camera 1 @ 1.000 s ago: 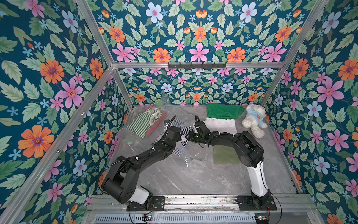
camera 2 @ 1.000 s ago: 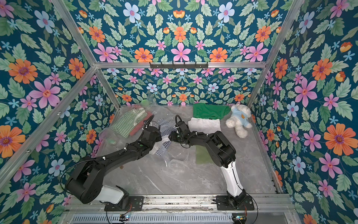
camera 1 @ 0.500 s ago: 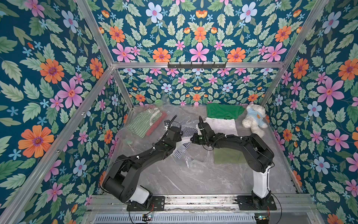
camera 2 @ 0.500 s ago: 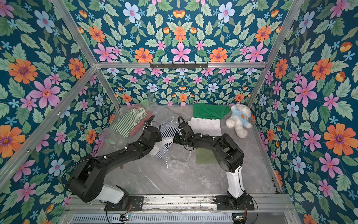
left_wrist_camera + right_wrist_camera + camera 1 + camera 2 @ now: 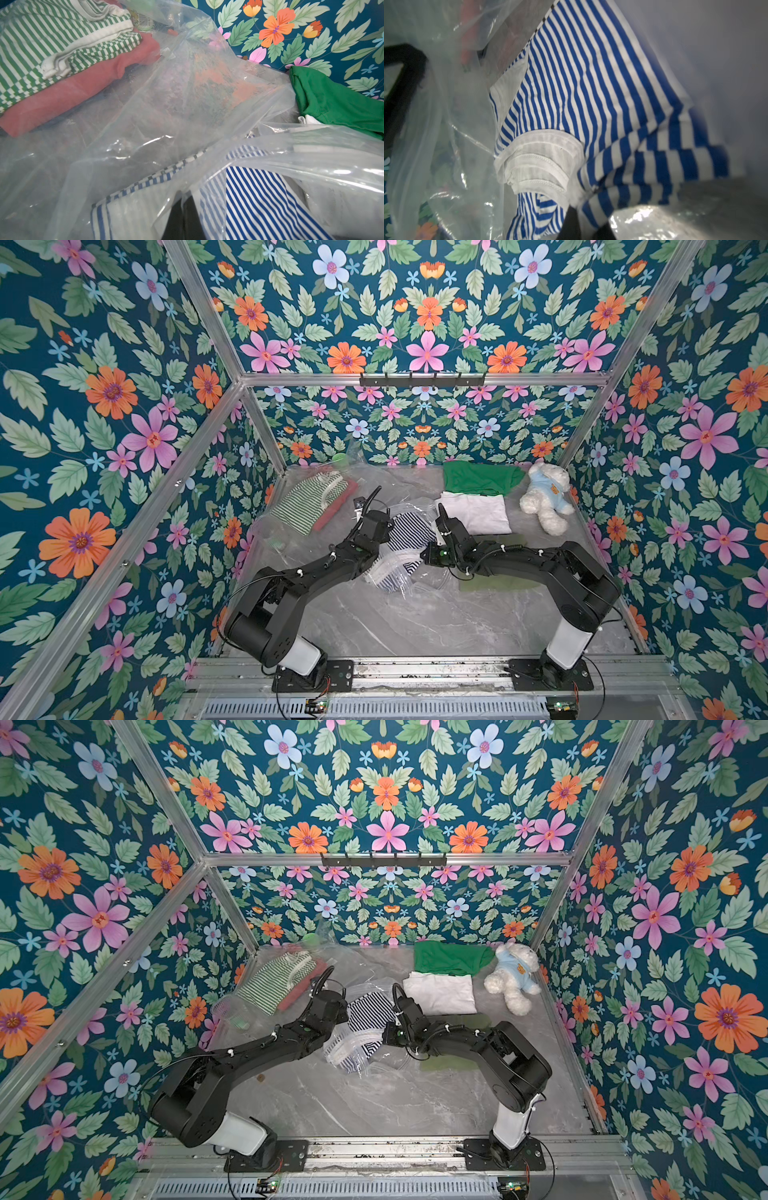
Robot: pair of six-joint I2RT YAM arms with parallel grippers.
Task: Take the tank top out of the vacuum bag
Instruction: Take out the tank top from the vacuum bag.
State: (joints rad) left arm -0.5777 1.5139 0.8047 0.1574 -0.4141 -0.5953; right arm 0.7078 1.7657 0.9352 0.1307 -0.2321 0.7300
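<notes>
Right wrist: top (image 5: 591,83) in closed hand (image 5: 586,226)

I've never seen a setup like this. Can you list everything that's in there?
vacuum bag: one, clear, crumpled over the table's middle and back left
tank top: one, blue-and-white striped, centre, partly in the bag
striped garment: one, green-and-white, back left
red garment: one, red, under the striped garment
green garment: one, green, at the back wall
white garment: one, white, folded, in front of the green garment
olive cloth: one, olive, under the right arm
teddy bear: one, white, light-blue top, back right
hook rail: one, black, back wall
table: one, grey marble
left arm: one, black, jaws shut on the bag
right arm: one, black, jaws shut on the tank top
</notes>
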